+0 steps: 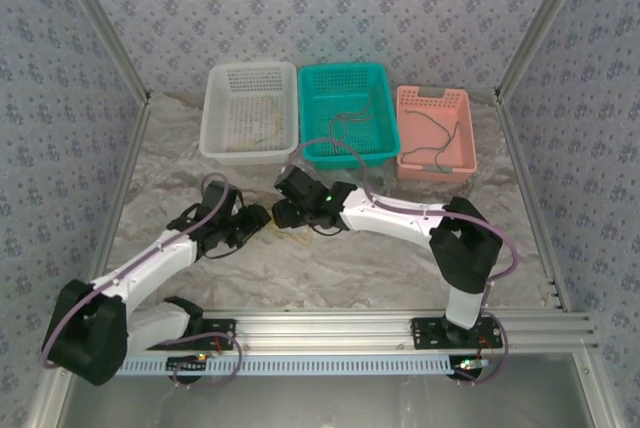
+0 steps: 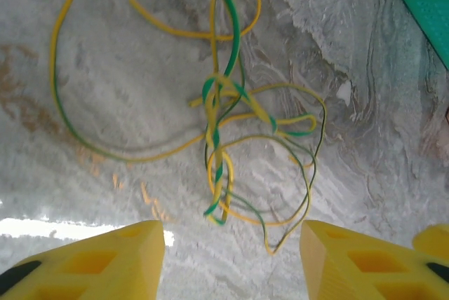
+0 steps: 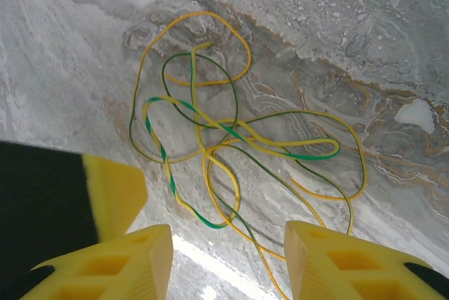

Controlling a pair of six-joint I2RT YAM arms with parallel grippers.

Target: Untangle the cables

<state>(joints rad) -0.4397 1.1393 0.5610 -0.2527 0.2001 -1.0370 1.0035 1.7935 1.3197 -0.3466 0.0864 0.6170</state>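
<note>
Tangled thin yellow and green cables (image 2: 216, 142) lie on the grey marbled table (image 2: 105, 90).
The yellow-fingered left gripper (image 2: 231, 261) and right gripper (image 3: 228, 261) hover with jaws open, holding nothing, the tangle at 12 o'clock from each.

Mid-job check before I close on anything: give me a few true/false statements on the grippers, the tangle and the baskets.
1. The left gripper and right gripper are both open, with nothing gripped. True.
2. The yellow-green tangle lies inside a basket. False: it lies on the table, beneath both grippers.
3. A black cable lies in the pink basket. True.
4. The white basket stands to the right of the pink basket. False: it is at the left end of the row and the pink one is at the right end.
</note>
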